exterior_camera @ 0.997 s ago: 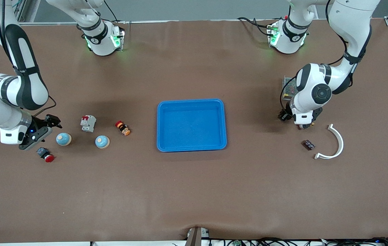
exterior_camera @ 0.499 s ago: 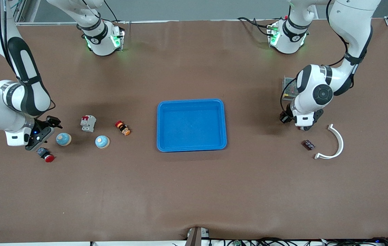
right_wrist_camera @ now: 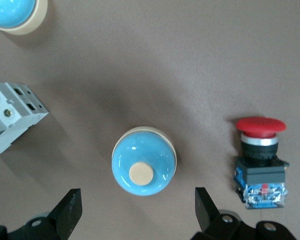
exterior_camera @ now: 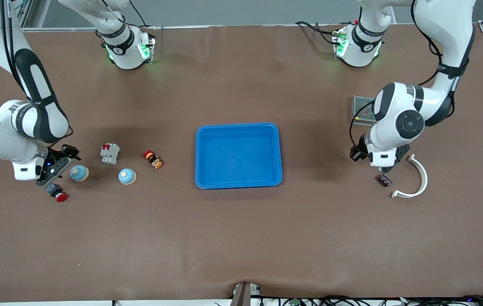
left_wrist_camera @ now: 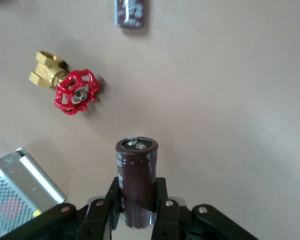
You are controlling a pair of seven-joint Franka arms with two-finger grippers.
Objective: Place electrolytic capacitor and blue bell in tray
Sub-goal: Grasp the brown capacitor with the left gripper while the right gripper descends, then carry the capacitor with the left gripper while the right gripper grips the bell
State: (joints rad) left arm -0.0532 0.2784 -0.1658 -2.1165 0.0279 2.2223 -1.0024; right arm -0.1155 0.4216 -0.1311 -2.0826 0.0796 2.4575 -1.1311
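Note:
My left gripper (left_wrist_camera: 136, 192) is shut on a dark brown electrolytic capacitor (left_wrist_camera: 136, 175) and holds it above the table. In the front view this gripper (exterior_camera: 378, 165) is at the left arm's end, well away from the bright-blue tray (exterior_camera: 238, 127) in the middle. My right gripper (right_wrist_camera: 138, 212) is open, just above a blue bell (right_wrist_camera: 144, 160) with a cream button. The bell lies just ahead of its open jaws, untouched. In the front view the gripper (exterior_camera: 63, 163) is beside this bell (exterior_camera: 79, 173). A second blue bell (exterior_camera: 127, 176) sits nearer the tray.
A red push button (exterior_camera: 56, 192), a grey circuit breaker (exterior_camera: 109, 153) and a small orange part (exterior_camera: 152, 159) lie around the bells. At the left arm's end are a dark part (exterior_camera: 384, 180), a white curved piece (exterior_camera: 418, 178), a mesh box (exterior_camera: 361, 109) and a brass valve (left_wrist_camera: 70, 90).
My right gripper has moved closer to the nearest bell. My left gripper has closed on the capacitor and risen above the table.

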